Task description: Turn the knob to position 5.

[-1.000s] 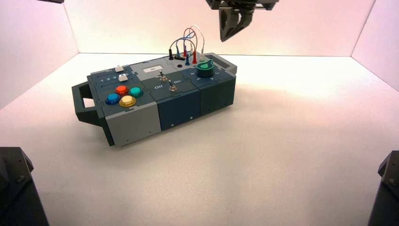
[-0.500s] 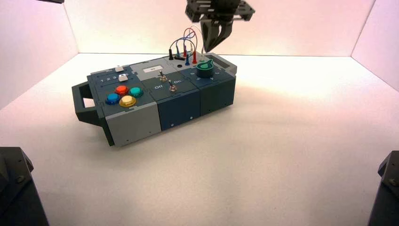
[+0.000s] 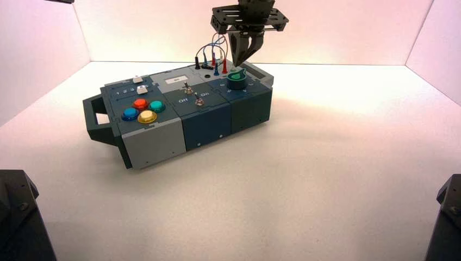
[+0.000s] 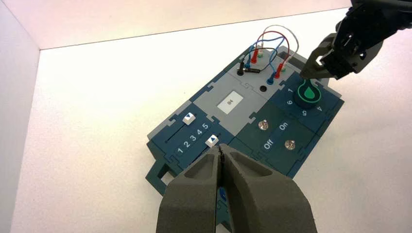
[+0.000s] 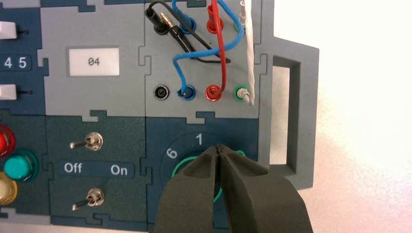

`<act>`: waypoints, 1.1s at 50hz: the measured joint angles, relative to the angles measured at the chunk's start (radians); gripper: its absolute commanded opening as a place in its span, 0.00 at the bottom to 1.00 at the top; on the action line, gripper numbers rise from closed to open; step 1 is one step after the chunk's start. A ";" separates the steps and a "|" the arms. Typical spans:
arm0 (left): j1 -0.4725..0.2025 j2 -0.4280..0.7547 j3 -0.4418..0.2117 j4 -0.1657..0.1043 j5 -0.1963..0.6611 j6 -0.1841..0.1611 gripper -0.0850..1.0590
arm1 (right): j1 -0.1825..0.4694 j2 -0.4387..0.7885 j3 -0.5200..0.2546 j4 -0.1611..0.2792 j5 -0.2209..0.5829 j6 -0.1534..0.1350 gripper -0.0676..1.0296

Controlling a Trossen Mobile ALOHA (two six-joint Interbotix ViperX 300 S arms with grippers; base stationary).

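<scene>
Two grippers in view; left gripper (image 4: 221,160) with fingers pressed together, held back above the box's (image 3: 152,144) slider end; right gripper (image 3: 241,54) likewise closed on nothing, tips poised just over the knob (image 3: 237,80), teal-green, directly beneath them at the box's right end.

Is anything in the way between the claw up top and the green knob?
No. In the high view, only bare air separates the right gripper from the knob just below; the wires stand beside that gap.
</scene>
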 measured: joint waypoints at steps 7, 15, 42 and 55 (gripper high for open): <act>0.000 0.000 0.000 0.002 0.000 0.000 0.05 | -0.003 0.015 -0.005 -0.002 0.002 0.000 0.04; 0.000 0.000 0.000 0.002 0.000 0.000 0.05 | -0.025 0.031 -0.008 -0.002 0.002 0.000 0.04; 0.000 -0.002 0.000 0.003 -0.015 0.002 0.05 | -0.055 0.043 -0.012 -0.006 0.025 0.000 0.04; 0.000 -0.002 0.000 0.005 -0.017 0.002 0.05 | -0.054 0.048 -0.012 -0.006 0.051 0.000 0.04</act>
